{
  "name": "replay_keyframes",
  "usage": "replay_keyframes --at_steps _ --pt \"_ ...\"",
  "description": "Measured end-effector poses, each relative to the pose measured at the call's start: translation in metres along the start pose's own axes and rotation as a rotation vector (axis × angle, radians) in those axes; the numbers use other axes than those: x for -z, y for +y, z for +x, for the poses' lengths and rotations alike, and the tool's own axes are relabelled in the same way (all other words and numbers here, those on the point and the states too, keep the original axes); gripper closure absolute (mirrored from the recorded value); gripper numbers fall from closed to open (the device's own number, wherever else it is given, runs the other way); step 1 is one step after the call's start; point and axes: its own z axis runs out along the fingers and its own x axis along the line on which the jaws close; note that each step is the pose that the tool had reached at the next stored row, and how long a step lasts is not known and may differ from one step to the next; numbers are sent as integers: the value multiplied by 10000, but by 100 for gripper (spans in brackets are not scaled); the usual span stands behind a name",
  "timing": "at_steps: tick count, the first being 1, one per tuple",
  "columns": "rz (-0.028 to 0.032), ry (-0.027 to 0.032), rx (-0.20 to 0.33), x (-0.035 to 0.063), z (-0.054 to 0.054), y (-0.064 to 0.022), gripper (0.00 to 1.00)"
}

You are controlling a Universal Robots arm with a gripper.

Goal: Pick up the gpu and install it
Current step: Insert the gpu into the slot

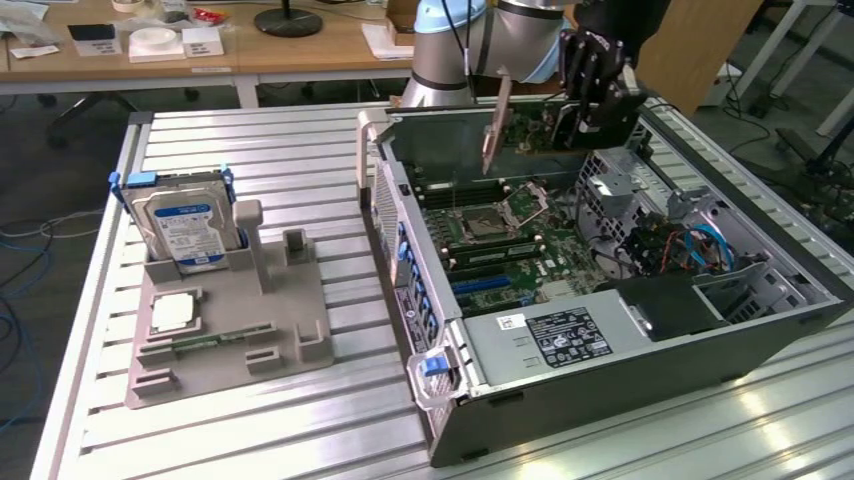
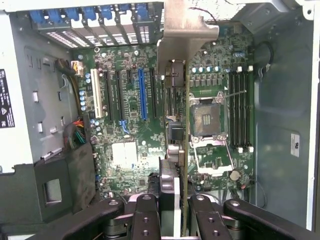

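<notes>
On a table [image 1: 267, 160] of ribbed aluminium slats, an open computer case [image 1: 641, 370] [image 2: 280, 125] lies on its side with its green motherboard [image 1: 494, 230] [image 2: 125, 100] facing up. The slats are bare metal and shine where the light falls on them.

Towards the exterior view's left, well apart from the case, a grey moulded holder [image 1: 287, 320] sits on the table. A silver hard drive [image 1: 187, 225] with a blue label stands upright in it, and a square chip [image 1: 174, 312] lies flat just below.

Behind the table stand wooden desks [image 1: 307, 55] with white boxes and a black round base [image 1: 287, 20] on them. The floor [image 1: 54, 160] is dark, and loose cables [image 1: 20, 240] trail across it.

The arm reaches over the far end of the case. Its black gripper [image 1: 587, 115] [image 2: 174, 200] is clamped on the graphics card [image 1: 531, 125] [image 2: 186, 45], one finger [image 2: 145, 215] on each side of the thin board. The card hangs on edge in the air above the motherboard, clear of it, with its metal end plate [image 1: 495, 130] towards the exterior view's left, the side where the case's rear slots are. In the wrist view the card appears edge-on, running from the fingers out to the end plate, with the board's sockets spread beneath it. Which slot it is over I cannot tell.
</notes>
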Motion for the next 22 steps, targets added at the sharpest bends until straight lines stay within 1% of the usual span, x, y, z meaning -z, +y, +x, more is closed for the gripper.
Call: replay_keyframes --at_steps 3,7,10,14,16,18,20,22 --pt "-10 -27 436 -2 0 0 72" --pt "-17 -36 532 -22 2 6 72" --pt "-61 -32 531 -66 3 16 72" --pt "-141 -29 527 -110 4 24 72" --pt "-205 -25 528 -130 4 25 72" --pt "-303 -18 526 -139 5 25 72" --pt "-368 -16 524 -146 5 26 72" --pt "-467 -8 523 -153 5 26 72"
